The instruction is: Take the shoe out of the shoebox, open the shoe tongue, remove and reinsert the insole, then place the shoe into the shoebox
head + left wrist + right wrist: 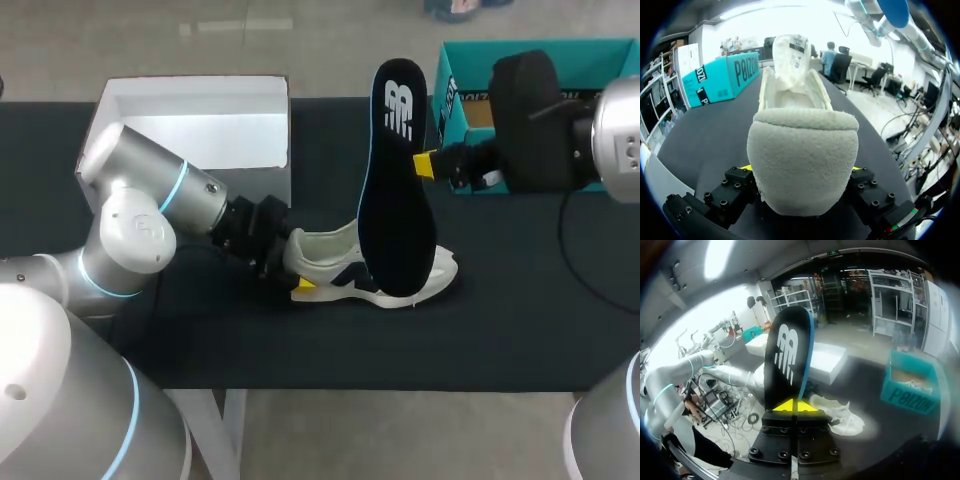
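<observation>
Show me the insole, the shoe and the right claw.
insole [396,190], head view, middle of its black face.
shoe [322,252], head view, white upper near the heel.
right claw [795,406], right wrist view, between its yellow tips, shut on the insole.

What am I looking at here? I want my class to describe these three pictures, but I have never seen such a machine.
It is a robot with two arms at a black table. One picture looks down from above. The other two come from a camera on each wrist. The left gripper clamps the heel of a white shoe lying on the table. The right gripper holds a black insole, taken out of the shoe. A white box and a teal shoebox stand towards the back.
</observation>
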`<action>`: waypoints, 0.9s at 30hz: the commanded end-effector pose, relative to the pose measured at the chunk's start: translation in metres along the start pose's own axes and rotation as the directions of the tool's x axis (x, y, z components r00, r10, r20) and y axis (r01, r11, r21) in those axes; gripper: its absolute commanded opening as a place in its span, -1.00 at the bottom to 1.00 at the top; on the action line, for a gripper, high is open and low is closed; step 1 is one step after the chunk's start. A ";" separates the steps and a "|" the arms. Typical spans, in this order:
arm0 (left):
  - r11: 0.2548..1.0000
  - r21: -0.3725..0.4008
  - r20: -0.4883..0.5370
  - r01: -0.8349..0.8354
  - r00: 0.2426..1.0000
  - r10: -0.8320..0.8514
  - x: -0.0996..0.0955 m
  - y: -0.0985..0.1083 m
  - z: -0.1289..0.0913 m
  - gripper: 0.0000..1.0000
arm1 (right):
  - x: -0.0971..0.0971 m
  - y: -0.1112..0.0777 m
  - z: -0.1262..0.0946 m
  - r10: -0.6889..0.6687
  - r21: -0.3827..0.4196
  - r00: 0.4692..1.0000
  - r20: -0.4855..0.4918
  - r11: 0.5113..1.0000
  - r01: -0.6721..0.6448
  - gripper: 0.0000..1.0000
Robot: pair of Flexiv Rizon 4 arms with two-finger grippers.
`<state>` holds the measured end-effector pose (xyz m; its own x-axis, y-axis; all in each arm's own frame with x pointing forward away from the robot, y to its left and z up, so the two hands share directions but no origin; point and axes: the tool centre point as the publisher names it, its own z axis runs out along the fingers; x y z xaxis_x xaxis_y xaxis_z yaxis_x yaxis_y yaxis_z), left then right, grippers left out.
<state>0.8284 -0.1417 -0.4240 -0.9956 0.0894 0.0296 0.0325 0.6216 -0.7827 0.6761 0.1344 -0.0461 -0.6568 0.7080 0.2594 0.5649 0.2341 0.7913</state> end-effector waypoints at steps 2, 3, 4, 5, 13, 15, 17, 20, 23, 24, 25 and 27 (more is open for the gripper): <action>1.000 -0.001 0.000 -0.001 1.000 0.001 0.000 0.001 0.001 -1.00 | -0.008 0.009 0.024 0.003 0.016 1.000 -0.003 1.000 -0.003 -1.00; 1.000 -0.001 0.000 -0.001 1.000 0.001 0.000 0.001 0.001 -1.00 | -0.010 0.010 0.025 0.003 0.017 1.000 -0.003 1.000 -0.003 -1.00; 1.000 -0.001 0.000 -0.001 1.000 0.001 0.000 0.001 0.001 -1.00 | -0.012 0.010 0.027 0.004 0.018 1.000 -0.004 1.000 -0.004 -1.00; 1.000 -0.001 0.000 -0.001 1.000 0.001 0.000 0.001 0.001 -1.00 | -0.013 0.011 0.028 0.004 0.020 1.000 -0.004 1.000 -0.004 -1.00; 1.000 -0.001 0.000 -0.001 1.000 0.001 0.000 0.001 0.001 -1.00 | -0.017 0.014 0.032 0.014 0.019 1.000 0.000 1.000 -0.014 -1.00; 1.000 -0.001 0.000 -0.001 1.000 0.001 0.000 0.001 0.001 -1.00 | -0.018 0.014 0.033 0.014 0.020 1.000 -0.001 1.000 -0.014 -1.00; 1.000 -0.001 0.000 -0.001 1.000 0.001 0.000 0.001 0.001 -1.00 | -0.018 0.014 0.033 0.015 0.020 1.000 -0.002 1.000 -0.015 -1.00; 1.000 -0.001 0.000 -0.001 1.000 0.001 0.000 0.001 0.001 -1.00 | -0.017 0.012 0.034 0.018 0.022 1.000 -0.004 1.000 -0.018 -1.00; 1.000 -0.001 0.000 -0.001 1.000 0.001 0.000 0.001 0.001 -1.00 | -0.018 0.011 0.034 0.027 0.018 1.000 0.001 0.999 -0.027 -1.00; 1.000 -0.001 0.000 -0.001 1.000 0.001 0.000 0.001 0.001 -1.00 | -0.018 0.011 0.034 0.027 0.018 1.000 0.001 0.999 -0.027 -1.00; 1.000 -0.001 0.000 -0.001 1.000 0.001 0.000 0.001 0.001 -1.00 | -0.018 0.011 0.034 0.027 0.018 1.000 0.001 0.999 -0.027 -1.00; 1.000 -0.001 0.000 -0.001 1.000 0.001 0.000 0.001 0.001 -1.00 | -0.018 0.011 0.034 0.027 0.018 1.000 0.001 0.999 -0.027 -1.00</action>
<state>0.8284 -0.1417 -0.4240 -0.9956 0.0894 0.0296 0.0325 0.6215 -0.7827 0.7073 0.1426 -0.0588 -0.6419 0.7140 0.2798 0.5914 0.2286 0.7733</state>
